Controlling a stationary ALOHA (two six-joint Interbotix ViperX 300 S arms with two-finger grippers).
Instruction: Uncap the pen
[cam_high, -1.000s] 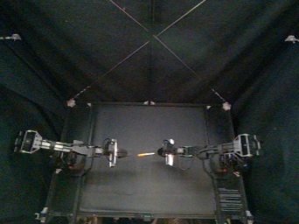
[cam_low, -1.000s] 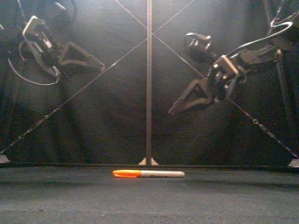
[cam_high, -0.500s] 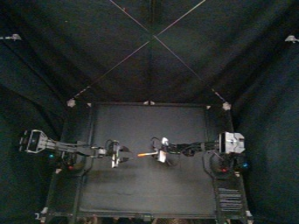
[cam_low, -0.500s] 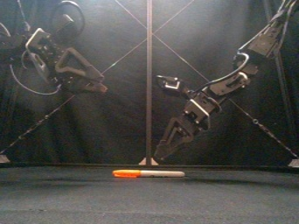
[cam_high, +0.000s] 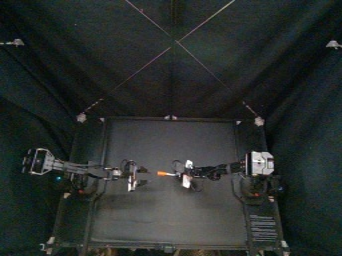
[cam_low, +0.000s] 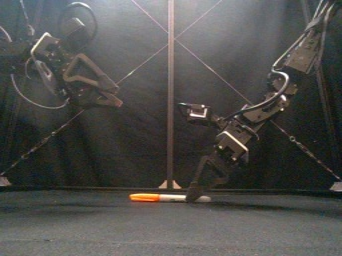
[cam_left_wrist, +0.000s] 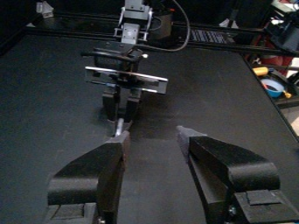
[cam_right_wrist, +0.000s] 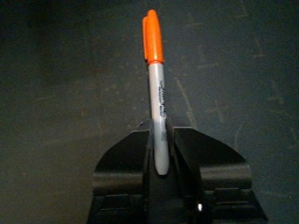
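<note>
Orange cap (cam_right_wrist: 152, 39) pointing out ahead of your right tool (cam_low: 203, 190), the pen (cam_low: 170, 198) lies on the table (cam_low: 80, 225), its white barrel pinched between that tool's closed jaws. Your left tool (cam_left_wrist: 152, 136) hangs raised beyond the cap end, jaws spread, well apart from the pen.

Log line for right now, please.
pen: flat on table, capped | right gripper: shut on pen, white end | left gripper: open, raised, clear of pen
</note>
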